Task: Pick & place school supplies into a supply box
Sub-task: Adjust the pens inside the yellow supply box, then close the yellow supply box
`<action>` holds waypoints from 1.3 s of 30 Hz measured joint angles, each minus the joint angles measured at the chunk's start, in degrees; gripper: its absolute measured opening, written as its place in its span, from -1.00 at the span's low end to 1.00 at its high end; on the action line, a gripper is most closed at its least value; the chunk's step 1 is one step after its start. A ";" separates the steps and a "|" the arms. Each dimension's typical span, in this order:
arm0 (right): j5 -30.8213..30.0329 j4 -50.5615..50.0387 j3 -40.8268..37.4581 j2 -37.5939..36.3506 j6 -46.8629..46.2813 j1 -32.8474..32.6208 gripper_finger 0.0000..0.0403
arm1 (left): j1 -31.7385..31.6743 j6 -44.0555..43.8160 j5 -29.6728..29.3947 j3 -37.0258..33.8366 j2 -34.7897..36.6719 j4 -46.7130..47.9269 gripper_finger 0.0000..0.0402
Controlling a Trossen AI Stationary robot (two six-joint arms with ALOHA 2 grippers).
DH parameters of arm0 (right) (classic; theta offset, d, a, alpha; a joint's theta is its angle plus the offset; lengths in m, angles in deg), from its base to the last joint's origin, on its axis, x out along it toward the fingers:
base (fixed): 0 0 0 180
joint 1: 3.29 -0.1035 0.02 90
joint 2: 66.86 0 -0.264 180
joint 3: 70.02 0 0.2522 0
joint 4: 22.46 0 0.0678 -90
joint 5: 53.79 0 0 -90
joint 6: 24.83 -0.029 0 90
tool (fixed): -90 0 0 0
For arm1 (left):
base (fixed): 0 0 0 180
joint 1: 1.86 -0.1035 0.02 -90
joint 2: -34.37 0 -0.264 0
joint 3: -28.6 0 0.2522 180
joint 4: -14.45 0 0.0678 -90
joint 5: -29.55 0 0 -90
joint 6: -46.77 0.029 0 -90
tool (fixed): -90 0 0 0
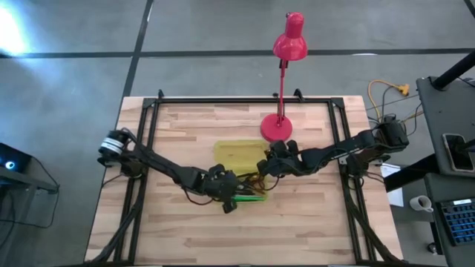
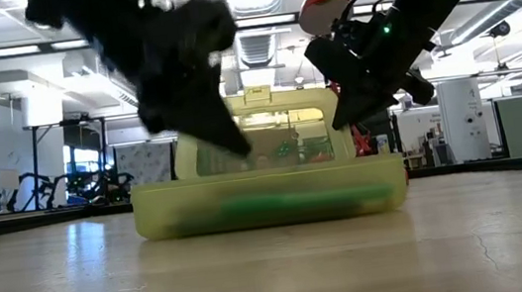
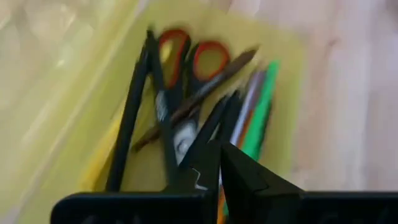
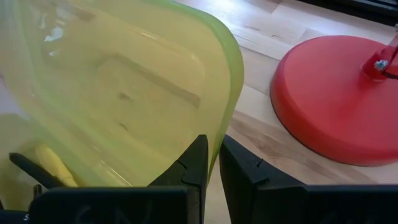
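The supply box [image 1: 239, 156], translucent yellow-green, sits mid-table with its lid [image 2: 260, 136] standing open. In its tray [image 3: 74, 143] lie red-handled scissors [image 3: 186, 68], dark pens [image 3: 134, 112], a green pen [image 3: 261, 112] and a yellow pencil [image 4: 56, 165]. My left gripper [image 3: 219, 168] hangs shut over the tray's near end [image 1: 237, 194], with nothing between its fingers. My right gripper [image 4: 212, 155] is at the lid's right end [image 1: 263, 166], shut on the lid's rim. My right gripper pinches the lid's rim [image 4: 222, 118] near a rounded corner, one finger against the lid's inner face and one on its outer face. The fingers come slanting down from the table's right. The lid stands raised above the tray.
A red desk lamp stands just beyond the box, its round base [image 1: 276, 127] close to my right gripper and its shade [image 1: 289, 41] past the far edge. Bare wood lies to the left, right and near side of the box.
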 joint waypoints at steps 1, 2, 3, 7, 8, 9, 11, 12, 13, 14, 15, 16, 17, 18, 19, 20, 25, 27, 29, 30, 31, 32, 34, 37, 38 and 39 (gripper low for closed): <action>0.02 -0.02 0.19 0.00 0.21 -0.16 -0.86 | -0.18 -0.59 0.14 -1.04 -0.37 -0.62 -1.00; 0.04 -0.04 0.43 0.00 0.75 -0.45 -0.86 | -0.33 -1.75 0.19 -1.95 -0.99 -1.03 -1.00; 0.04 -0.01 0.69 0.00 1.73 -0.79 -0.86 | -0.62 -2.99 0.18 -2.63 -1.60 -1.76 -1.00; 0.74 -0.22 2.07 -0.01 7.51 -2.93 -0.86 | -1.05 -6.28 0.11 -4.65 -3.49 -3.21 -1.00; 1.33 -0.51 2.44 -0.08 8.99 -3.50 -0.86 | -1.06 -6.67 0.03 -4.83 -3.64 -3.46 -1.00; 1.63 -0.91 2.92 -0.11 10.22 -4.12 -0.86 | -1.06 -6.99 0.05 -4.92 -3.67 -3.46 -1.00; 1.89 -1.73 3.87 -0.15 11.78 -5.27 -0.86 | -1.12 -7.26 -0.35 -4.79 -3.65 -3.65 -1.00; 2.11 -2.72 4.47 -0.17 12.18 -5.86 -0.86 | -1.18 -7.24 -0.92 -4.67 -3.65 -3.83 -1.00; 2.22 -4.00 5.14 -0.17 12.39 -6.32 -0.86 | -1.32 -7.20 -1.23 -4.54 -3.65 -3.82 -1.00; 2.36 -5.44 5.79 -0.17 12.54 -6.89 -0.86 | -1.44 -7.20 -1.38 -4.35 -3.65 -3.68 -1.00; 2.45 -7.05 6.47 -0.17 12.57 -7.34 -0.86 | -1.45 -7.17 -1.53 -4.20 -3.65 -3.81 -1.00; 2.45 -8.64 7.16 -0.17 12.68 -7.85 -0.86 | -1.46 -7.11 -1.65 -4.11 -3.65 -3.99 -1.00; 2.45 -10.06 7.84 -0.17 13.12 -8.30 -0.86 | -1.44 -6.95 -1.87 -4.04 -3.65 -3.98 -1.00; 2.45 -11.34 8.47 -0.17 13.62 -8.70 -0.86 | -1.44 -6.67 -2.08 -3.99 -3.65 -3.96 -1.00; 2.41 -12.41 9.04 -0.17 14.15 -9.16 -0.86 | -1.45 -6.47 -2.14 -3.91 -3.65 -3.96 -1.00; 2.41 -13.35 9.52 -0.17 14.74 -9.55 -0.86 | -1.48 -6.20 -2.14 -3.85 -3.65 -3.96 -1.00; 2.38 -16.07 11.21 -0.18 16.59 -10.68 -0.86 | -1.46 -5.78 -2.14 -3.79 -3.65 -3.89 -1.00; 2.40 -17.12 11.63 -0.20 16.87 -10.83 -0.86 | -1.38 -5.80 -2.16 -3.34 -3.65 -3.58 -1.00; 2.38 -18.28 11.97 -0.20 16.90 -10.96 -0.86 | -1.01 -5.92 -2.33 -2.59 -3.65 -3.50 -1.00; 2.38 -18.72 12.14 -0.22 16.92 -11.00 -0.86 | -0.85 -5.95 -2.38 -2.19 -3.65 -3.49 -1.00; 2.36 -18.87 12.18 -0.22 16.94 -11.00 -0.86 | -0.65 -5.97 -2.37 -1.76 -3.65 -3.49 -1.00; 2.32 -18.89 12.10 -0.24 16.94 -11.00 -0.86 | -0.54 -6.01 -2.36 -1.32 -3.65 -3.48 -1.00; 1.52 -18.86 11.57 -0.26 16.87 -11.00 -0.86 | -0.35 -6.02 -2.33 -0.25 -3.65 -2.76 -1.00; 1.19 -18.86 10.84 -0.26 16.78 -10.97 -0.86 | 0.03 -5.92 -2.30 2.42 -3.65 0.89 -1.00; 1.11 -18.84 10.69 -0.26 16.59 -10.97 -0.86 | 0.13 -5.79 -2.32 3.30 -3.63 2.20 -1.00; 1.14 -18.84 10.58 -0.26 16.38 -10.97 -0.86 | 0.26 -5.59 -2.29 4.06 -3.63 3.22 -1.00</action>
